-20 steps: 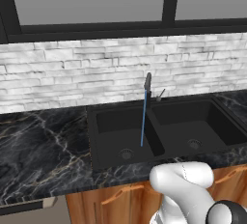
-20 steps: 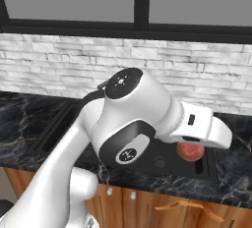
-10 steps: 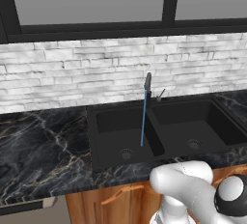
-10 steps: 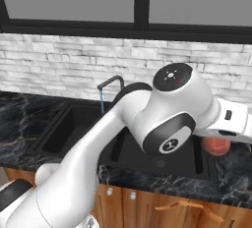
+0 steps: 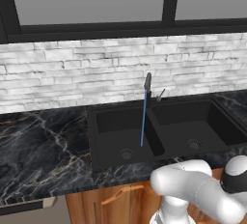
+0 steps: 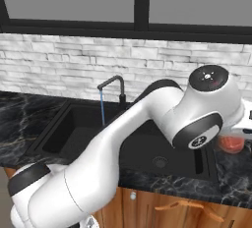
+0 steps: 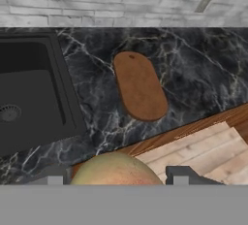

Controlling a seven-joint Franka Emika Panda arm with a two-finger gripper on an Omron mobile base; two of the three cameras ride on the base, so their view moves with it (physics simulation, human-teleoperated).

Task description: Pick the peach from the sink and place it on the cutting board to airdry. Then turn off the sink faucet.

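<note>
Black marble desk [image 7: 193, 78] carried one oval cutting board [image 7: 140, 86] beside one double-basin sink [image 5: 164, 129]. One faucet [image 5: 147, 83] ran one blue stream [image 5: 143, 119]. One peach [image 7: 115, 169] sat clamped in the hand [image 7: 115, 176], above the desk's front edge.

base views flank sink [image 5: 159, 131], hand view overhead

You will see that the arm has swung steadily to its right: in the right base view its large round joint, formerly over the sink [image 6: 162, 165], now sits near the right edge. The peach [image 6: 230, 144] has travelled with it, from above the right basin to over the counter [image 6: 236, 173] beyond the sink's rim.
</note>
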